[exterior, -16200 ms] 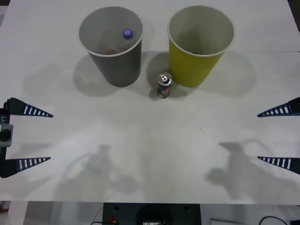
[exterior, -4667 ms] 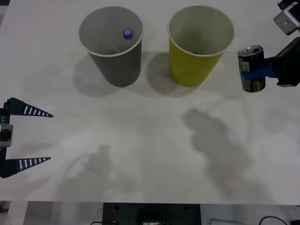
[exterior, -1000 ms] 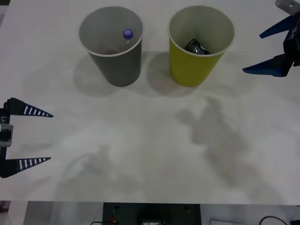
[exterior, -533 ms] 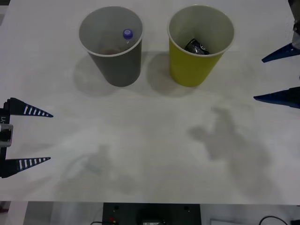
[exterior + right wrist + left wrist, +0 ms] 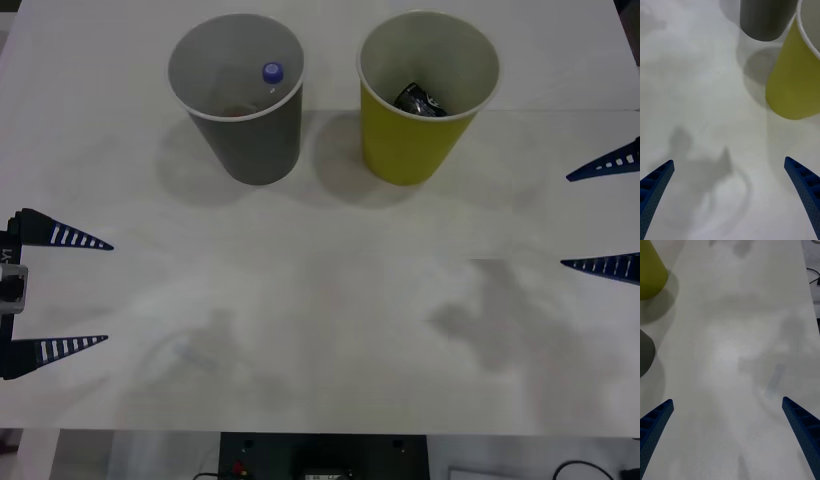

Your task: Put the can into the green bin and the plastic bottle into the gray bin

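Observation:
The dark can (image 5: 419,99) lies tilted inside the yellow-green bin (image 5: 412,145) at the back right of the table. Left of it stands the gray bin (image 5: 250,135), and the plastic bottle's blue-purple cap (image 5: 272,72) shows inside it. My right gripper (image 5: 603,214) is open at the right edge, well clear of the green bin, with nothing between its fingers. My left gripper (image 5: 62,292) rests open at the left edge, empty. The right wrist view looks at the green bin's side (image 5: 793,82) and the gray bin's base (image 5: 765,18).
The white table (image 5: 320,300) spreads wide between the two grippers and in front of the bins. Its front edge runs along the bottom of the front view, with a dark base and cables below it. Arm shadows fall on the tabletop.
The right gripper, open and empty, has drawn back from beside the green bin toward the table's right edge and front. The can stays in the green bin. The left arm is still.

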Tool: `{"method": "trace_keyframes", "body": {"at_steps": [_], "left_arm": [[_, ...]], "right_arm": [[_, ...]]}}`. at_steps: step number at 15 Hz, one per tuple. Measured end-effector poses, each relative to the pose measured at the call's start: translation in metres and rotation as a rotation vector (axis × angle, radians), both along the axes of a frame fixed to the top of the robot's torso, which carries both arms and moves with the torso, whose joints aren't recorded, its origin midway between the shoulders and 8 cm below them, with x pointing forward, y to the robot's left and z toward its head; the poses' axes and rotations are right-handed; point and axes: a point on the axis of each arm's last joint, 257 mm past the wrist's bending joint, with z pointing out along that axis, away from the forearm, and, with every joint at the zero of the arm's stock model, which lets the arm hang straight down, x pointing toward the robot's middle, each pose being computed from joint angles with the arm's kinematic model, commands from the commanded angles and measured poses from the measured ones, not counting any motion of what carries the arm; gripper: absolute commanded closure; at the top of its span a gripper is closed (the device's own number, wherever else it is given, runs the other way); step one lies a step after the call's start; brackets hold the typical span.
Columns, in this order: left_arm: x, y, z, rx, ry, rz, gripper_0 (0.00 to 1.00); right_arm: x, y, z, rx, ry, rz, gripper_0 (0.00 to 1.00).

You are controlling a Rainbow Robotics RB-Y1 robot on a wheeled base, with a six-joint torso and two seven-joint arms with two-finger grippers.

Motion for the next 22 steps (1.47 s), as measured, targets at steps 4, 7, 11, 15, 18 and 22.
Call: {"method": "trace_keyframes", "body": {"at_steps": [4, 7, 11, 15, 18, 22], "left_arm": [[0.0, 0.0, 0.0, 0.0, 0.0, 0.0, 0.0], [0.0, 0.0, 0.0, 0.0, 0.0, 0.0, 0.0], [0.0, 0.0, 0.0, 0.0, 0.0, 0.0, 0.0], [0.0, 0.0, 0.0, 0.0, 0.0, 0.0, 0.0], [0.0, 0.0, 0.0, 0.0, 0.0, 0.0, 0.0], [0.0, 0.0, 0.0, 0.0, 0.0, 0.0, 0.0]], "right_arm": [[-0.01, -0.012, -0.024, -0.039, -0.012, 0.019, 0.0], [-0.019, -0.017, -0.041, -0.061, -0.01, 0.011, 0.0], [-0.03, -0.016, -0.06, -0.078, -0.038, -0.009, 0.0], [-0.037, -0.017, -0.07, -0.085, -0.037, -0.005, 0.0], [-0.037, -0.016, -0.076, -0.083, -0.044, -0.006, 0.0], [-0.037, -0.013, -0.082, -0.077, -0.054, -0.006, 0.0]]}}
